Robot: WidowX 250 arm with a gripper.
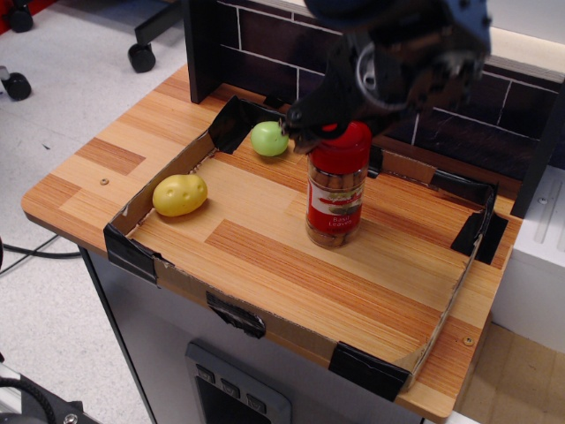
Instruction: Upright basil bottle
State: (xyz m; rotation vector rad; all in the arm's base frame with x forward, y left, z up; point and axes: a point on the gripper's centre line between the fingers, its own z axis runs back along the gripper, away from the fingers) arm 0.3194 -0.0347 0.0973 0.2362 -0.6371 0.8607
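Observation:
The basil bottle (335, 205) stands upright on the wooden floor of the cardboard tray (190, 284), near its middle. It is a clear jar with a red cap, a red-and-white label and brownish contents. My gripper (331, 129) comes down from above and is open at the red cap. The black wrist hides the top of the cap.
A yellow potato (179, 194) lies at the tray's left side. A green ball (269, 139) sits at the tray's back corner, just left of the gripper. A dark brick-pattern wall (265, 49) stands behind. A white box (540, 256) is at the right.

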